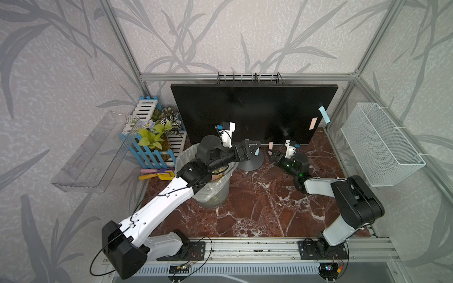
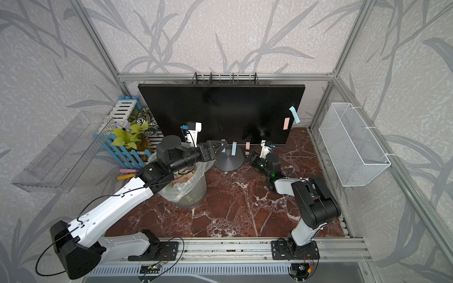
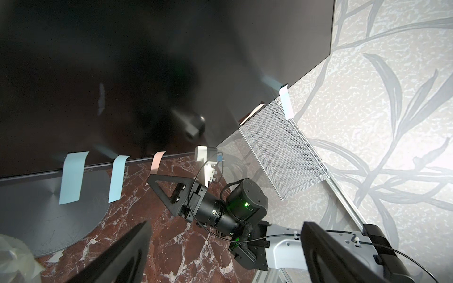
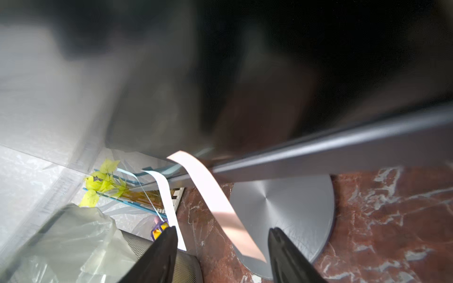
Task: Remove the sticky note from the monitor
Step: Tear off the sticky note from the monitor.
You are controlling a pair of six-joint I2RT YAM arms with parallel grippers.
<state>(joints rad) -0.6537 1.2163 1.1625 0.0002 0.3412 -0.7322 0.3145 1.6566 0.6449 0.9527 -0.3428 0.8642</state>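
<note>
**Target.** Pink sticky note point(image 4: 215, 203), hanging off the bottom bezel of the monitor point(image 1: 245, 110), just beside the disc foot point(image 4: 294, 208). It is stuck by its top end only. The free tail curls down and fwd.

**Handling (judged).**
- Thin paper: negligible wt, limp, creases easily.
- The adhesive strip looks weak, so a slow peel away from the bezel should release it. A sideways jerk may tear the note or pull it out of the grip.
- Take hold on the free tail, below the stuck end, with pads flat on both faces.
- Keep the tips off the screen, which is prob. scratch-prone.

**Pincers.**
- Right pincer point(image 4: 221, 230): partly open, one jaw on either side of the tail. No contact shows in the wrist view and nothing is clamped.
- Left pincer point(image 1: 251, 149): fully open and empty, near the foot.

**Other notes on the monitor.**
- Bottom bezel: blue note point(image 3: 72, 177) and second blue note point(image 3: 117, 177).
- Near the R edge: upper pink note point(image 1: 313, 123) and upper blue note point(image 1: 324, 114).

**Containers.**
- Waste bin point(image 1: 213, 196), clear liner: holds yellow and pink paper scraps. Likely drop point.
- Wire mesh basket point(image 1: 382, 147), on the side wall: no contents visible.
- Clear plastic tray point(image 1: 93, 156), on the opposite wall: no contents visible.
- Picket planter point(image 1: 152, 156): artificial foliage.
</note>
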